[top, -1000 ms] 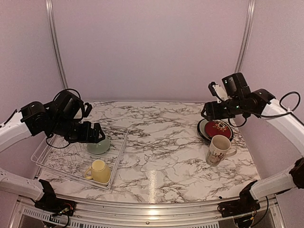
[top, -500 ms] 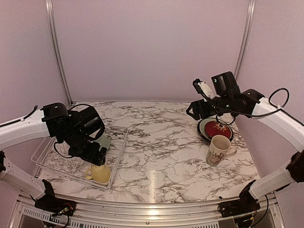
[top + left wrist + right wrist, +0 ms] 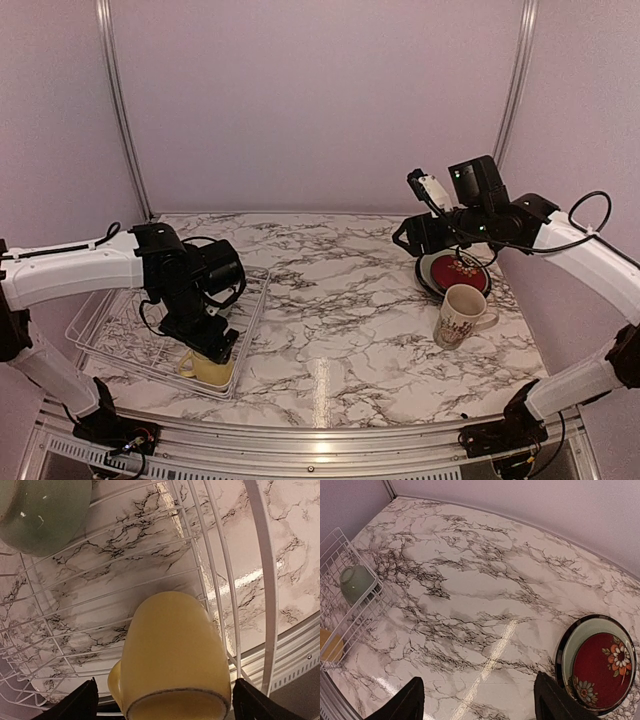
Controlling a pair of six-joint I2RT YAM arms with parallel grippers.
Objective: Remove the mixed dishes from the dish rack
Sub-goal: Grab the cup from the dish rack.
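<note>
The marble table (image 3: pixel 340 300) is carrying everything. The dish rack (image 3: pixel 252 320) is sitting at its near left corner, well apart from the unloaded pile on the far right.

The left gripper (image 3: pixel 165 690) is hanging inside the rack's near right corner. Its fingers (image 3: pixel 75 705) are spread, one on either side of the yellow mug (image 3: pixel 172 650), and gaps are showing, so nothing is being gripped yet. The right gripper (image 3: pixel 480 700) is hovering high over the table's right half. It is partly open and carrying nothing.

Three plates are lying stacked on the right side. The black-rimmed plate (image 3: pixel 559 650) is lying at the bottom, the green plate (image 3: pixel 568 647) is sitting on it, and the red plate (image 3: pixel 600 667) is sitting on top. The floral mug (image 3: pixel 460 315) is standing just beside the stack, on its near side.

The yellow mug is lying in the rack with its handle pointing left in the wrist view. The green bowl (image 3: pixel 40 515) is resting upside down deeper in the rack, near the mug but not touching it.

Judging progress, four of six dishes are looking unloaded, with the mug and bowl left. The mug is looking like the next pick. The left fingers are needing to close on its body and lift it clear of the wire wall.
</note>
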